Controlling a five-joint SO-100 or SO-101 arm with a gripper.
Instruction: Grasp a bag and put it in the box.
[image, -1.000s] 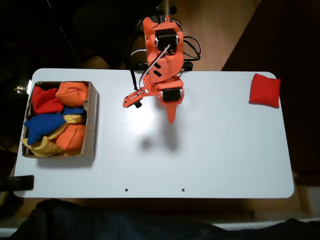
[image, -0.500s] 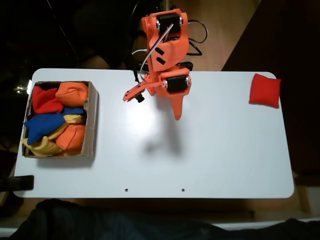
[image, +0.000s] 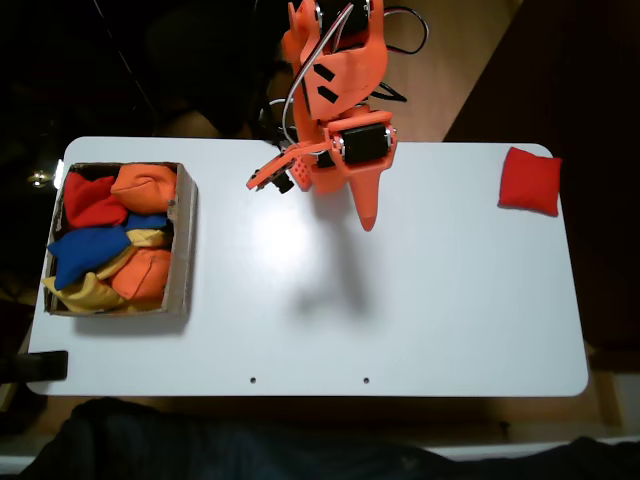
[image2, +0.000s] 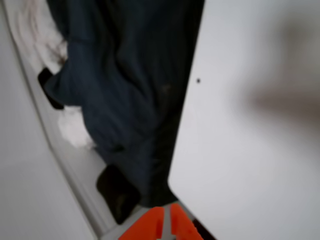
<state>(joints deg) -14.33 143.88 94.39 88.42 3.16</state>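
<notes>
Currently your gripper (image: 367, 215) hangs above the counter (image: 450, 300), jaws together and empty. Your bag (image: 530, 181) lies at the counter's right edge, well apart from the box (image: 183, 240).

White table (image: 450, 320), orange, blue, yellow bean bags (image: 140, 272), dark cloth (image2: 125, 90) beside table edge

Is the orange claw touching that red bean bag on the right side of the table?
Apart. The fixed view shows the end effector near the table's middle, with a wide stretch of bare white table between it and the red bean bag at the right edge.
</notes>
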